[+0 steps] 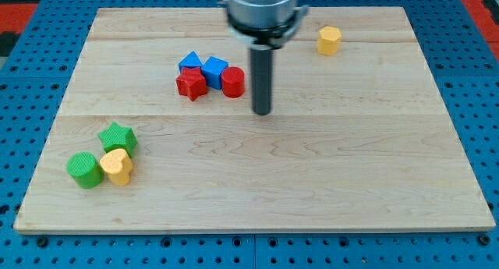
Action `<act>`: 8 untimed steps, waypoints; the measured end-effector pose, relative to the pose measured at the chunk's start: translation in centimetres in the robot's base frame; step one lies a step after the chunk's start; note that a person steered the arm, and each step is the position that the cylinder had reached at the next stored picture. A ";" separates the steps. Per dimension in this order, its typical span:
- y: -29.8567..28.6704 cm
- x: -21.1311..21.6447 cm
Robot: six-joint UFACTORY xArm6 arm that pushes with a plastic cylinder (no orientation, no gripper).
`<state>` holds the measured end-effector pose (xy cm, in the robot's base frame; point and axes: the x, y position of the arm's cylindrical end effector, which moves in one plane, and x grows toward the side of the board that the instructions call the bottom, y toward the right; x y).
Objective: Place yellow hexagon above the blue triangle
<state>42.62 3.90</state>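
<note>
The yellow hexagon [329, 40] sits alone near the view's top right of the wooden board. The blue triangle [189, 63] lies in a cluster left of centre, touching a blue cube [215, 69] and a red star, with a red cylinder [232, 81] beside the cube. My tip [262, 111] rests on the board just right of and below the red cylinder, a short gap away. It is well to the left of and below the yellow hexagon.
At the view's bottom left lie a green star [118, 136], a green cylinder [84, 170] and a yellow heart-like block [117, 166], close together. The wooden board [312, 183] rests on a blue pegboard surface [23, 82].
</note>
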 end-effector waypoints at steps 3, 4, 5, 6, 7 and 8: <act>11.7 -10.4; 12.1 -13.8; 11.0 -15.4; 7.0 -15.5; 8.9 -17.6; 7.2 -18.2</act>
<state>24.38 11.14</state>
